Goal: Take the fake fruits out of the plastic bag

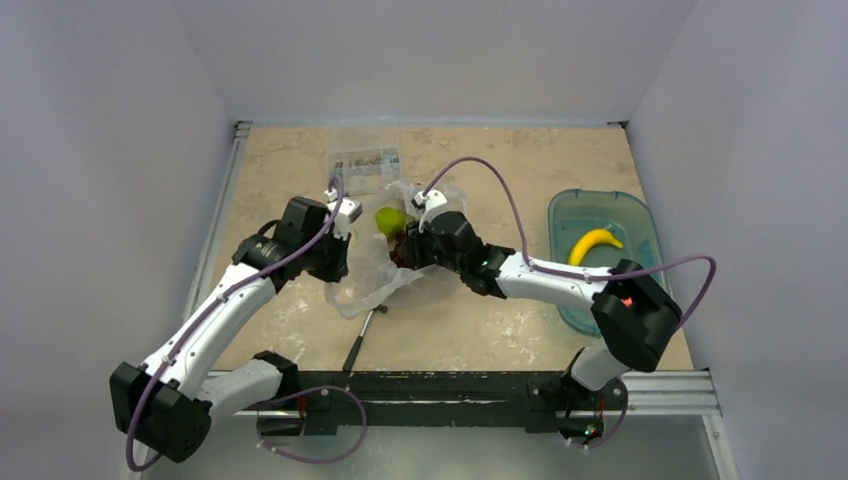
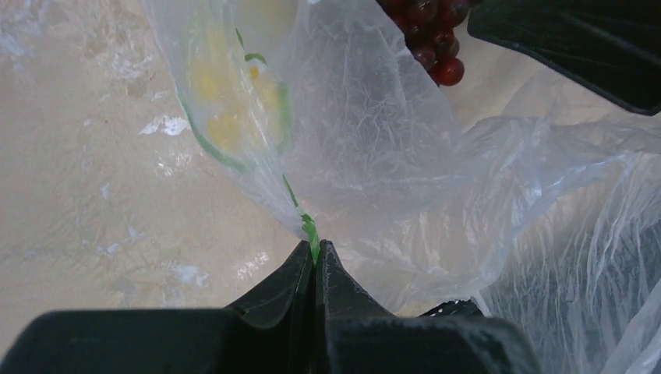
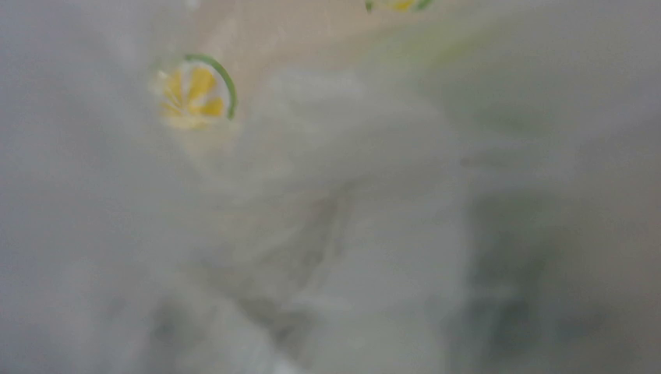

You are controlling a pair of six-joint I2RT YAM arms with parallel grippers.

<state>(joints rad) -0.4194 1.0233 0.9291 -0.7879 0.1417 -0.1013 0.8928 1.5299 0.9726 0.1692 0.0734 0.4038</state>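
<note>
The plastic bag (image 1: pixel 385 275) lies crumpled in mid-table, thin and transparent with printed lemon slices (image 2: pixel 234 117). My left gripper (image 2: pixel 315 251) is shut on its green-trimmed edge and holds it up; from above this gripper (image 1: pixel 345 250) is at the bag's left side. A green apple (image 1: pixel 390 220) and a dark red grape bunch (image 2: pixel 429 35) sit inside the bag. My right gripper (image 1: pixel 408 250) reaches into the bag at the grapes. In its own wrist view, blurred plastic (image 3: pixel 335 234) hides its jaws. A yellow banana (image 1: pixel 595 243) lies in the teal bin (image 1: pixel 640 215).
A clear rigid box of small parts (image 1: pixel 362 165) stands behind the bag. A hammer (image 1: pixel 363 335) lies in front of the bag, partly under it. The right arm's black housing (image 2: pixel 577 47) hangs close to the grapes.
</note>
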